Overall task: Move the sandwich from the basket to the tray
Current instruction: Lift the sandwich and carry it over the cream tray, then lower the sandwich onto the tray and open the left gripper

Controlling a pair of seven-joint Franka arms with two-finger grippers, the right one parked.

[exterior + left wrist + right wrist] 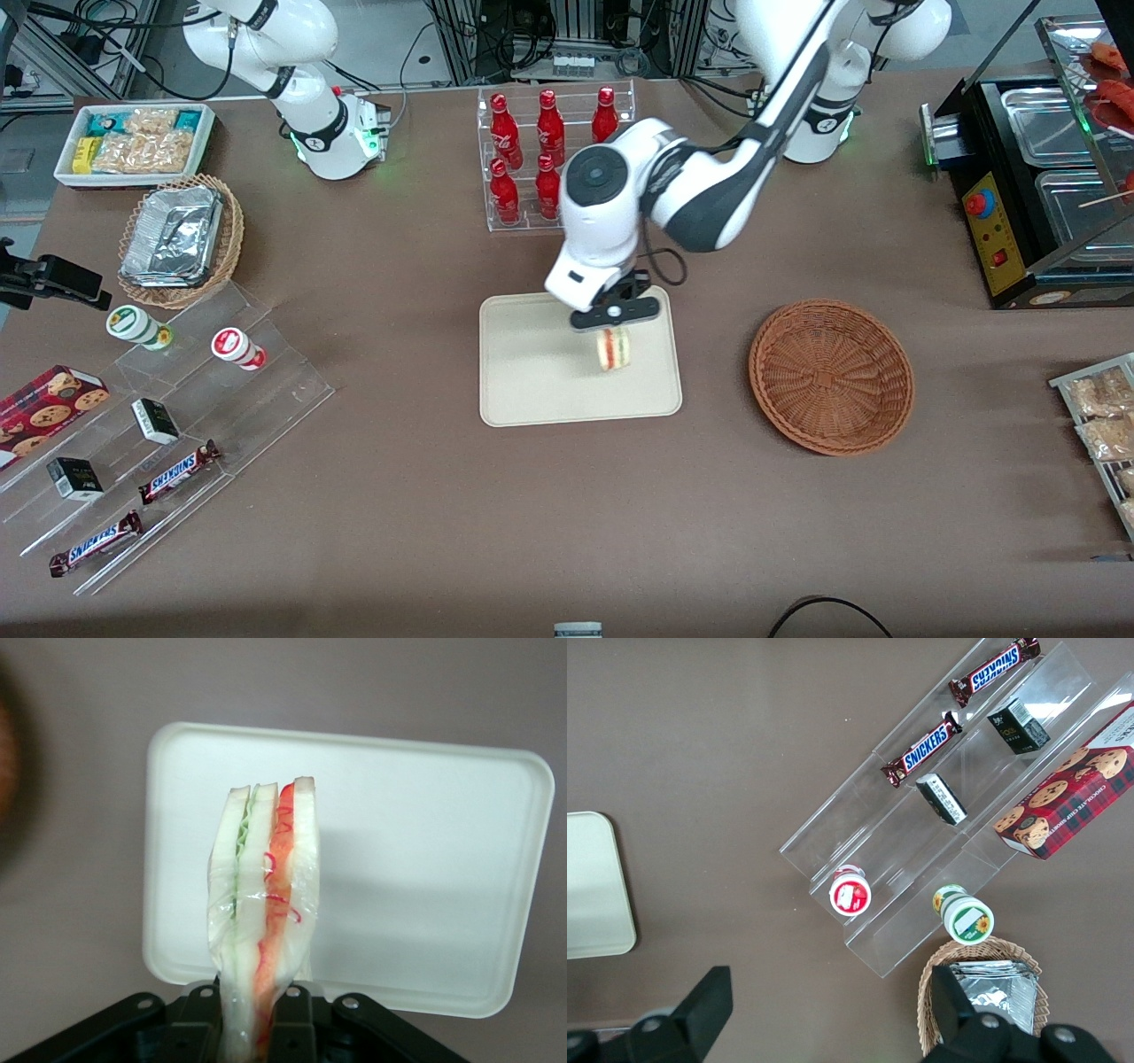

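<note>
My gripper (614,326) hangs over the cream tray (532,390), shut on the sandwich (614,348). The wedge of white bread with red and green filling dangles from the fingers well above the tray's surface. In the left wrist view the sandwich (264,904) is pinched between the two black fingers (297,1028), with the tray (425,868) spread out under it. The reddish-brown wicker basket (831,377) stands beside the tray toward the working arm's end of the table, with nothing in it.
A clear rack of red bottles (549,151) stands farther from the front camera than the tray. A tan basket with foil containers (177,239), a snack box (133,142) and acrylic shelves of candy bars (168,443) lie toward the parked arm's end. A black food warmer (1036,186) sits at the working arm's end.
</note>
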